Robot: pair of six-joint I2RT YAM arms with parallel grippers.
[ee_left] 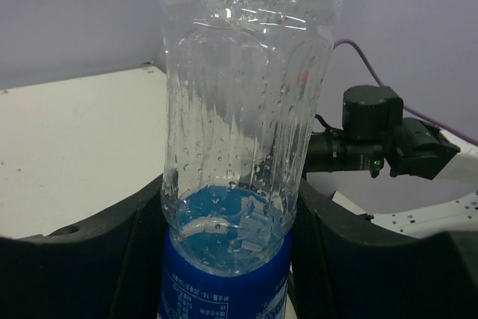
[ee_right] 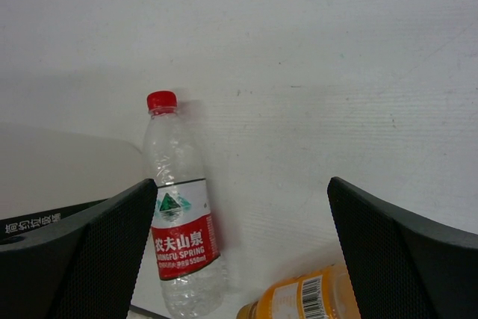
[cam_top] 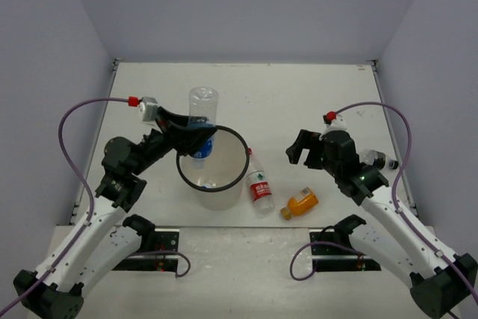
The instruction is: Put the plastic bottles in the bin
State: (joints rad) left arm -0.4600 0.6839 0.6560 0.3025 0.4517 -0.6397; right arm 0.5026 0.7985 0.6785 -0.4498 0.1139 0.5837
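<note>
My left gripper (cam_top: 196, 132) is shut on a clear plastic bottle (cam_top: 202, 113) with a blue label. It holds the bottle base up, over the far left part of the bin's rim (cam_top: 247, 156). In the left wrist view this bottle (ee_left: 243, 110) fills the gap between both fingers (ee_left: 89, 259). A red-capped bottle (cam_top: 259, 184) lies just right of the bin, and an orange bottle (cam_top: 301, 202) lies beside it. My right gripper (cam_top: 301, 151) hangs open above the table, right of them. Its wrist view shows the red-capped bottle (ee_right: 179, 214), the orange bottle (ee_right: 306, 296) and the bin's wall (ee_right: 60, 169).
A black-labelled bottle (cam_top: 381, 160) lies at the right, partly hidden behind my right arm. Something faint lies at the bin's bottom (cam_top: 211, 182). Purple walls close the table on three sides. Cables loop from both arms.
</note>
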